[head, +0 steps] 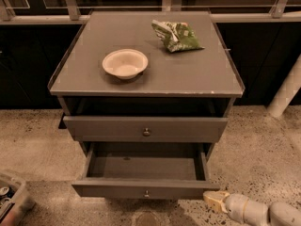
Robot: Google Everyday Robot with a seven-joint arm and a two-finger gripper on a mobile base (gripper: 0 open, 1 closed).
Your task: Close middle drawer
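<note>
The middle drawer (146, 188) is a grey drawer with a small round knob (146, 193). It is pulled far out, and its empty inside (143, 164) shows. My gripper (215, 202) is at the bottom right, low near the floor. Its cream tip points left, just below and to the right of the drawer front's right corner. I cannot see whether it touches the front. The top drawer (146, 128) sits above, pulled out slightly. The lowest drawer is hidden under the open one.
On the cabinet top (197, 74) are a cream bowl (124, 63) and a green snack bag (176, 36). A bin (11, 199) stands on the speckled floor at the bottom left. A white post (284, 91) stands to the right of the cabinet.
</note>
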